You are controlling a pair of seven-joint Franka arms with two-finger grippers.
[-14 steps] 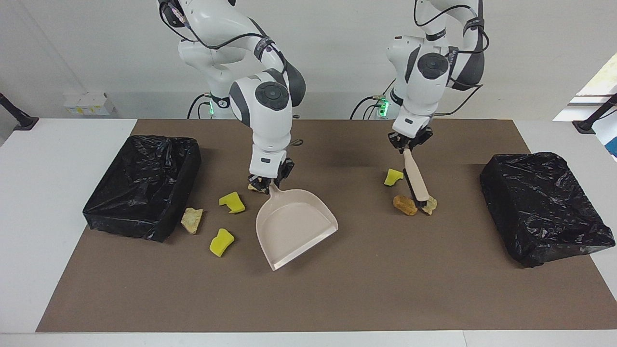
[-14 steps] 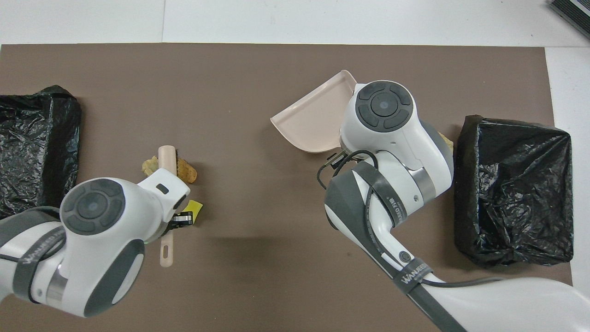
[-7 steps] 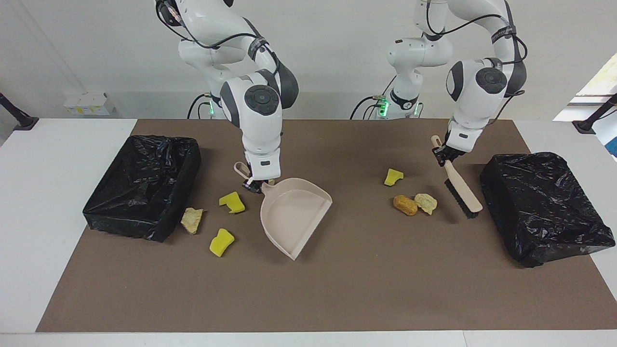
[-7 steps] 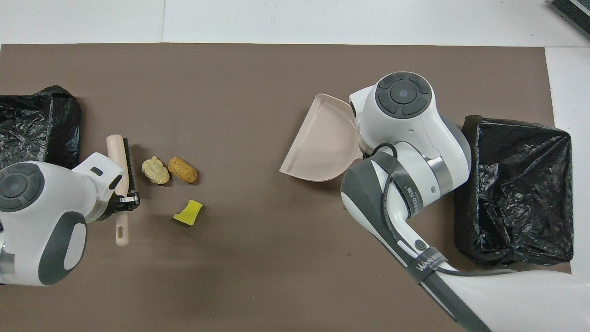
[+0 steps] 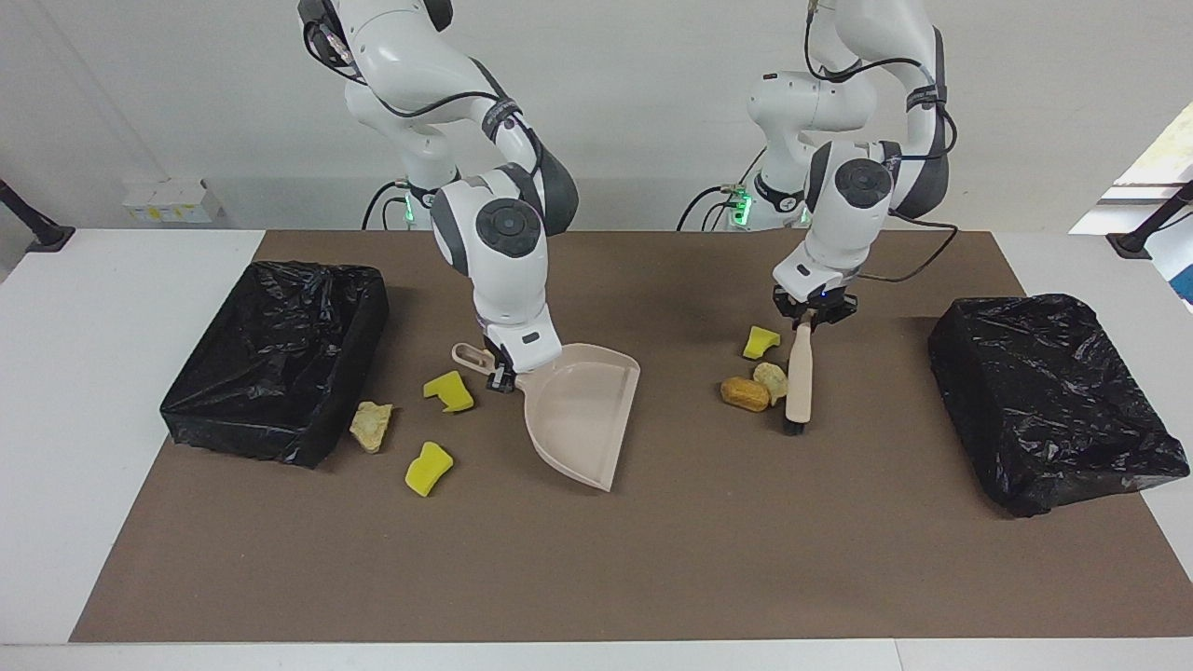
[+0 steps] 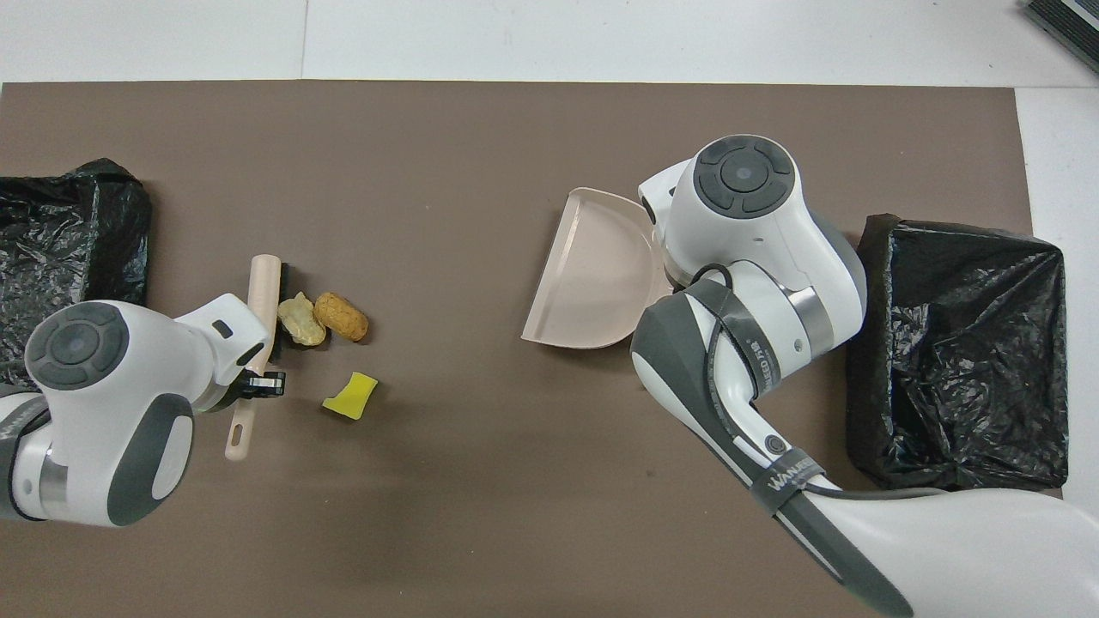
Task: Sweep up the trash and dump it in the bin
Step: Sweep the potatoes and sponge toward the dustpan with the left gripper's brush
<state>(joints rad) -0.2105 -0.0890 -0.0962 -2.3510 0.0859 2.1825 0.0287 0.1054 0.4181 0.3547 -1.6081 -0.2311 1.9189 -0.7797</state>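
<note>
Jaws of left gripper (image 5: 809, 320) clamped on brush (image 5: 798, 384) handle; we see bristle end on desk (image 5: 746, 559), touching beige lump (image 5: 772, 380) beside orange-brown lump (image 5: 745, 393). Jaws of right gripper (image 5: 500, 376) clamped on dustpan (image 5: 580, 410) handle. We note remaining trash (image 5: 428, 468) near black-lined bin (image 5: 280, 359).

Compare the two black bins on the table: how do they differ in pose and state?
The bin at the right arm's end sits upright with its mouth open to the top, so its hollow inside shows. The bin at the left arm's end shows a closed, domed black surface in the facing view, with no hollow visible there. Trash lies close beside the first: a beige lump; none lies close beside the second. Both are wrapped in crinkled black plastic and stand on the brown mat.
</note>
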